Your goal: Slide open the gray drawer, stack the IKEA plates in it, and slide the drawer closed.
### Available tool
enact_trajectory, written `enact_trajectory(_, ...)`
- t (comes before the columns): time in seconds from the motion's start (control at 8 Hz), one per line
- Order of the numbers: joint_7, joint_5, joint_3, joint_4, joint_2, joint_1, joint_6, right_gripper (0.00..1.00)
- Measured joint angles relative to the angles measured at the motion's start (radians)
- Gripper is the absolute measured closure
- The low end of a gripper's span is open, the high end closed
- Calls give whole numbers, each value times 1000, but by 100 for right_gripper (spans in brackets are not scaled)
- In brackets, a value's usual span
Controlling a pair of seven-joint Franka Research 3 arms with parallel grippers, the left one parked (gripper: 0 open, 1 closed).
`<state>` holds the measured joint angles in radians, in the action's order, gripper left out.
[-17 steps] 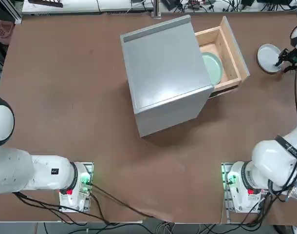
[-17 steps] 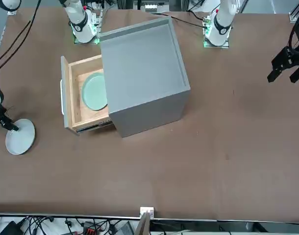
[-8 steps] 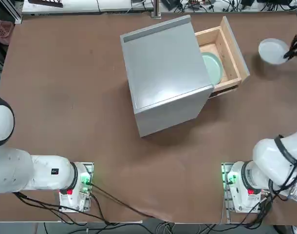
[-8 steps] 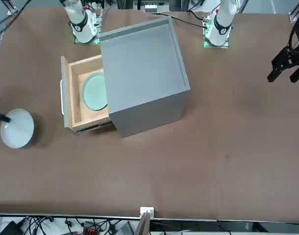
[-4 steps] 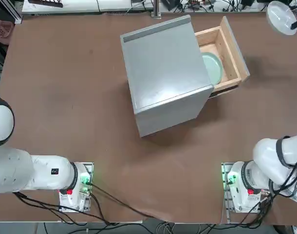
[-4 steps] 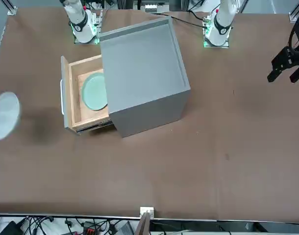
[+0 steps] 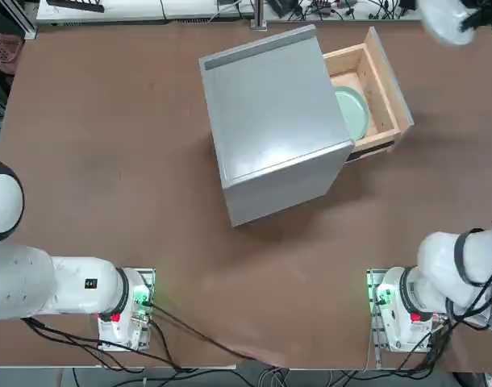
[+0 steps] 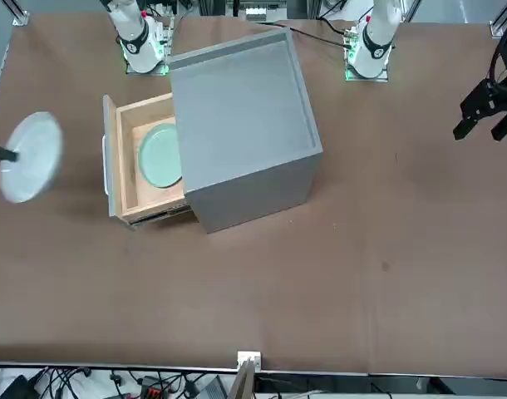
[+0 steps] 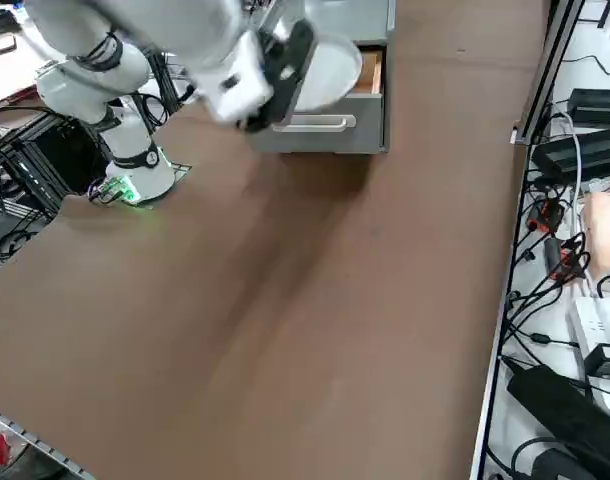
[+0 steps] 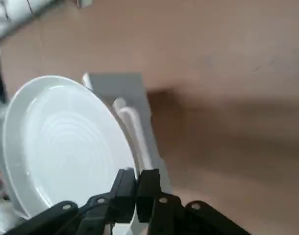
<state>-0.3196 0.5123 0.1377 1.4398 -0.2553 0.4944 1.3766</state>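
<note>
The fingers (image 10: 126, 188) are pinched tight on the rim of the white plate (image 10: 61, 147), and the right gripper (image 10: 136, 185) carries it clear of the table (image 8: 262, 283), tilted up on edge. Two seconds back that plate lay flat on the table off to the open side of the drawer; a second ago it had just lifted; now it hangs higher and closer to the tray (image 8: 120, 166), near its front panel in the front view (image 8: 29, 158).

From overhead, only a slice of the plate (image 7: 444, 20) shows at the far right corner, cut off by the frame edge, and the gripper there is hardly visible. In the side view the plate (image 9: 330, 70) is blurred, and the arm covers part of the drawer (image 9: 370, 20). The front view shows the plate and a dark fingertip near the picture's left edge.

The plate juts out from the fingers, gripped at one point on its rim. The gray drawer (image 7: 270, 121) sits mid-table, tray pulled out. The green plate (image 7: 352, 113) lies flat inside, partly tucked under the cabinet top.
</note>
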Motion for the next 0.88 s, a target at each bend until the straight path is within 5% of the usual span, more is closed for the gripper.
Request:
enact_trajectory(0.38,51,-164,5,198,131,-243,135,100)
enact_trajectory(0.88,171,-343,3,259,131,-427,215,100)
